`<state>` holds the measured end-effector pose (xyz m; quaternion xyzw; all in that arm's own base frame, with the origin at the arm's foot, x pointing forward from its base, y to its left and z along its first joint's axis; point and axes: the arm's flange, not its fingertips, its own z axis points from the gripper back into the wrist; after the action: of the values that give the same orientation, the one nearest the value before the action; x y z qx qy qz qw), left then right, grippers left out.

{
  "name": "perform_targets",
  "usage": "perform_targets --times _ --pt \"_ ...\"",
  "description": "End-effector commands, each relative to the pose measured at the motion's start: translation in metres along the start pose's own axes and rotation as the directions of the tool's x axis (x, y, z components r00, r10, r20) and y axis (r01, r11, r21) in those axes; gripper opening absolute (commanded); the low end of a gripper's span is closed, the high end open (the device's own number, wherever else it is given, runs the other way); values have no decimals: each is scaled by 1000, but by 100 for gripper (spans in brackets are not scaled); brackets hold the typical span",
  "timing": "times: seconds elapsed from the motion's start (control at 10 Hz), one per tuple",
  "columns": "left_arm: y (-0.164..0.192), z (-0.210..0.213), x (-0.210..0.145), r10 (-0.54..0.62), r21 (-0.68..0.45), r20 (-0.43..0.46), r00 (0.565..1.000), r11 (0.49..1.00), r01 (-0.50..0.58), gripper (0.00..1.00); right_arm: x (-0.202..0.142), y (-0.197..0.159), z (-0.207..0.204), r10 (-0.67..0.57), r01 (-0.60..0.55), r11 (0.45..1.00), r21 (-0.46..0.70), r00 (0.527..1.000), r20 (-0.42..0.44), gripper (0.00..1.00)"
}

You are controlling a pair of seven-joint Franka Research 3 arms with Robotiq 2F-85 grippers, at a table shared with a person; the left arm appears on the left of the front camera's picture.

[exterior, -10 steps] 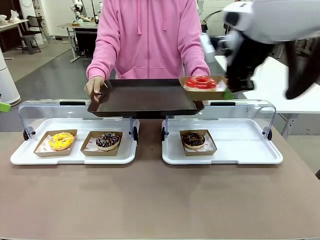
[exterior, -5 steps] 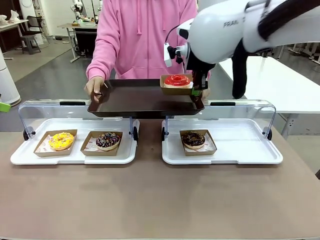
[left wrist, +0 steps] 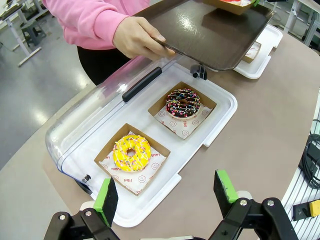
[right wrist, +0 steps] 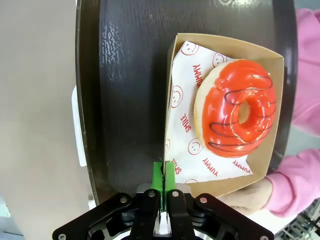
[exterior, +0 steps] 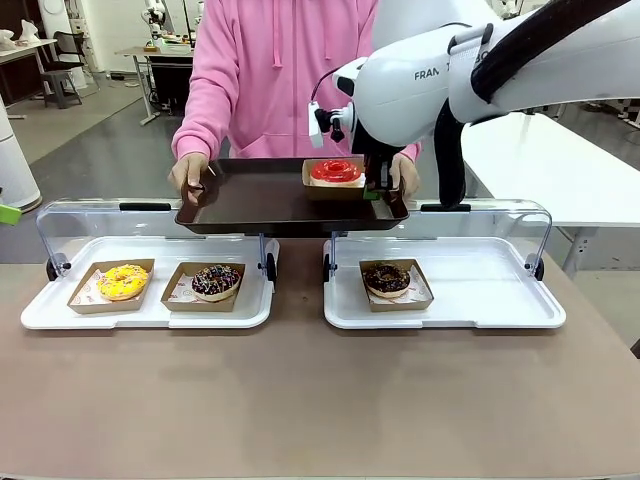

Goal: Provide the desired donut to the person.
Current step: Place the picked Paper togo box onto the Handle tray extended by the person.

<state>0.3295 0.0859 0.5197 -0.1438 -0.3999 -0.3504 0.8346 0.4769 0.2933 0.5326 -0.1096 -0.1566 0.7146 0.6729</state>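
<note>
Tray (exterior: 260, 195) held by person (exterior: 290, 80) above raised lids (exterior: 100, 220) | right gripper (right wrist: 163, 175) pinching red-donut box (right wrist: 227, 44) wall | left gripper (left wrist: 165, 190) spread

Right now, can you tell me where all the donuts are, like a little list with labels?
Red donut: in a cardboard box, over the dark tray
Right gripper: shut on the box's edge
Left gripper: open, holding nothing
Tray: held by the person's hands
Left case: yellow donut, sprinkled chocolate donut
Right case: one chocolate donut

tray (right wrist: 125, 75): dark, grained, slight sheen | donut (right wrist: 220, 107): glossy red icing | box (right wrist: 235, 50): matt brown cardboard | lid (left wrist: 100, 115): clear plastic
</note>
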Motion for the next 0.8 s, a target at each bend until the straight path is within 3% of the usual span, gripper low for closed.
perform_targets --times 0.0,0.1,0.2,0.3,0.4,0.5,0.6,0.7 --pt "1 0 -1 8 -2 7 1000 1000 -8 100 0 0 -10 41 -42 999 18 999 14 2" --pt "1 0 -1 8 -2 7 1000 1000 -8 100 0 -1 -12 48 -48 999 -4 998 42 2" --pt "1 0 -1 8 -2 7 1000 1000 -8 100 -2 -1 -12 45 -46 999 5 997 57 11" --pt "1 0 -1 8 -2 7 1000 1000 -8 100 -4 1 -9 53 -53 999 0 996 67 62" --pt "1 0 -1 8 -2 7 1000 1000 -8 100 -6 0 -1 55 -54 998 -10 996 77 71" --pt "1 0 -1 8 -2 7 1000 1000 -8 100 -7 1 4 68 -70 997 14 992 108 100" --pt "1 0 -1 8 -2 7 1000 1000 -8 100 -10 0 7 72 -74 997 16 991 114 100" --pt "1 0 -1 8 -2 7 1000 1000 -8 100 -12 -5 10 67 -69 998 13 991 118 87"
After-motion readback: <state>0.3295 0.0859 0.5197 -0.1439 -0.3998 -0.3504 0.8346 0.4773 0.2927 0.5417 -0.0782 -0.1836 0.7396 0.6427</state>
